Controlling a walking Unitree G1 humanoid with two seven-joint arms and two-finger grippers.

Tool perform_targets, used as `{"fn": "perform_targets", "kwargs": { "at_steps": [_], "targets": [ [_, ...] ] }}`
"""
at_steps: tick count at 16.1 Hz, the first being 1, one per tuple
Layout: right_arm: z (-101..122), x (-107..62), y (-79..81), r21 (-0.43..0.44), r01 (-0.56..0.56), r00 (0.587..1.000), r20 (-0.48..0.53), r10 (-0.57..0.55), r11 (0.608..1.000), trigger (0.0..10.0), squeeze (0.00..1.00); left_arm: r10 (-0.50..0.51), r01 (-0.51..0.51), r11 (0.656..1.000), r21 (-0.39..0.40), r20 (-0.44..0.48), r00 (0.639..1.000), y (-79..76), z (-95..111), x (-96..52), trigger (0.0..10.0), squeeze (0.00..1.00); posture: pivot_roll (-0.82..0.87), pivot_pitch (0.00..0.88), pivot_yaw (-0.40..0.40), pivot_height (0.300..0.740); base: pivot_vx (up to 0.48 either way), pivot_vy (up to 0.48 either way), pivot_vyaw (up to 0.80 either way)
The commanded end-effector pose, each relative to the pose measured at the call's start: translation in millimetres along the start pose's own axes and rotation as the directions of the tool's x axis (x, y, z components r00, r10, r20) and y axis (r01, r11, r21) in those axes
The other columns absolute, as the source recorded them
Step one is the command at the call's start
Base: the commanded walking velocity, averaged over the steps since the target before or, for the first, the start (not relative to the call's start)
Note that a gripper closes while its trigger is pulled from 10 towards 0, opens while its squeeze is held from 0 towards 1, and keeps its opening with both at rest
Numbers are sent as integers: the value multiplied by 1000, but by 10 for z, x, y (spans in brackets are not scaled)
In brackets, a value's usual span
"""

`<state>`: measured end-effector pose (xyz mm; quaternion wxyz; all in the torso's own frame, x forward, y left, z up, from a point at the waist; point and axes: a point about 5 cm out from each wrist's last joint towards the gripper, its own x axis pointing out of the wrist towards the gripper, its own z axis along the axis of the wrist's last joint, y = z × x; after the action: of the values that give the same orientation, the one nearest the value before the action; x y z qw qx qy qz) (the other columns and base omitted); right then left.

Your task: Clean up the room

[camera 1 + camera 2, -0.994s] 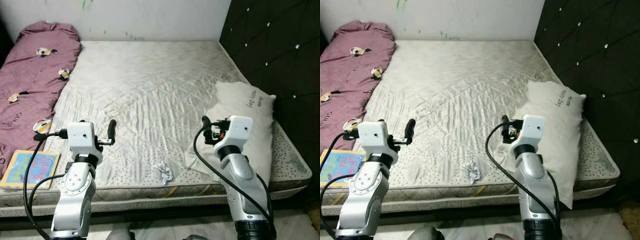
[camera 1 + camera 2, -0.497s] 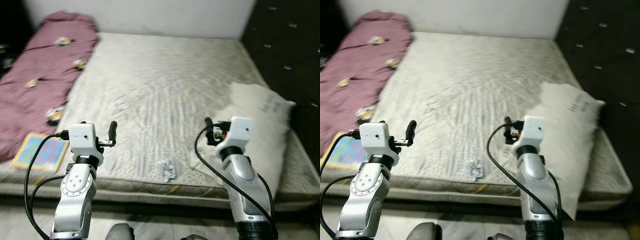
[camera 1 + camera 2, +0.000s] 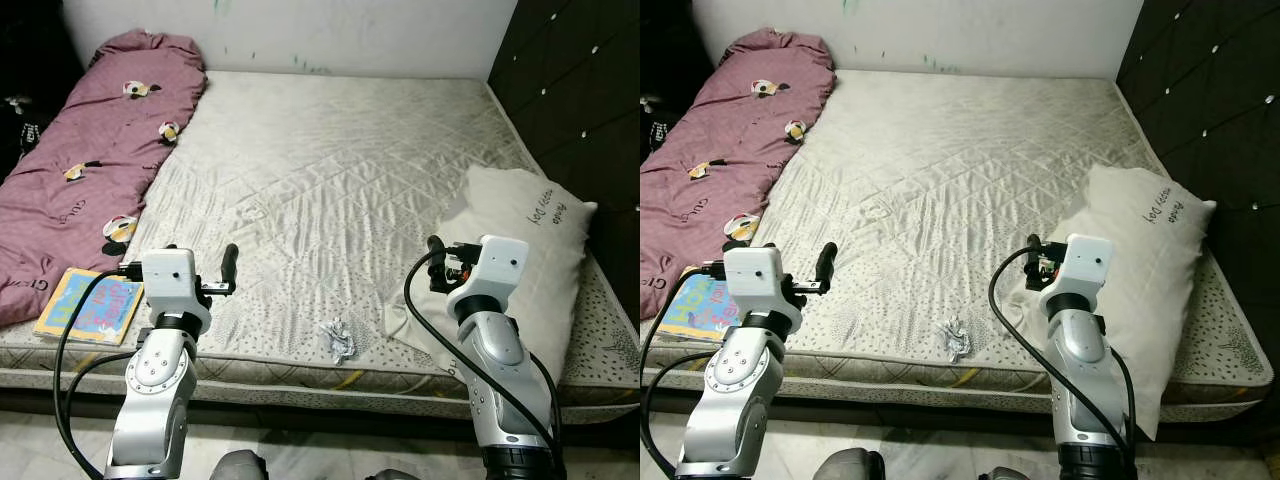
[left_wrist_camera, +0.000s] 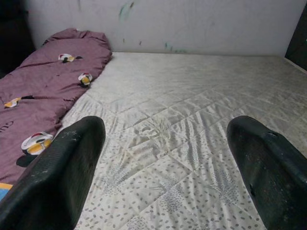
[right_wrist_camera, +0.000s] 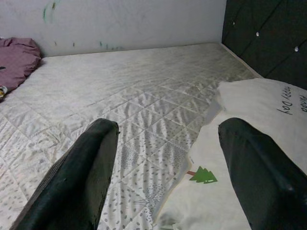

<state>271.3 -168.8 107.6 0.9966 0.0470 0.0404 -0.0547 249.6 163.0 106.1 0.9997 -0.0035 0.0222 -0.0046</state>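
- Both hands, left hand (image 4: 163, 158) and right hand (image 5: 165, 158), are wide open and hold nothing, raised ready over the near edge of the bare quilted mattress (image 3: 330, 180).
- The small crumpled white paper scrap (image 3: 336, 339) lies between them, probably the first thing to pick up.
- The white printed pillow (image 3: 520, 240) lies right, the colourful picture book (image 3: 90, 305) near left.

Crumpled white paper scrap (image 3: 335, 339) lying near the mattress's (image 3: 330, 180) front edge, beside the white pillow (image 3: 520, 250).

Mattress (image 3: 330, 160) carries quilt (image 3: 90, 150), pillow (image 3: 525, 250), book (image 3: 90, 305), wrapper (image 3: 337, 340).
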Motion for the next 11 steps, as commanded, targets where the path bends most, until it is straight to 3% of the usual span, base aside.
{"fn": "perform_targets", "kwargs": {
  "at_steps": [1, 5, 11],
  "targets": [
    [51, -9, 8, 8, 0, 1000, 16, 0, 1000, 10000, 0, 9, -9, 1000, 7, -11, 1000, 8, -29, -3, 10000, 0, 12, 0, -29, 740, 0, 0, 0],
    [59, -6, 16, 16, -12, 1000, 17, 12, 1000, 10000, 0, 10, -10, 1000, 9, -12, 1000, 2, -32, 2, 10000, 0, 12, 0, -31, 740, 0, 0, 0],
    [59, -4, 68, 36, -44, 999, 17, 43, 998, 10000, 0, 15, -15, 1000, 8, -11, 1000, -1, -35, 3, 10000, 0, 13, 0, -34, 702, 0, 0, 0]
  ]
}}
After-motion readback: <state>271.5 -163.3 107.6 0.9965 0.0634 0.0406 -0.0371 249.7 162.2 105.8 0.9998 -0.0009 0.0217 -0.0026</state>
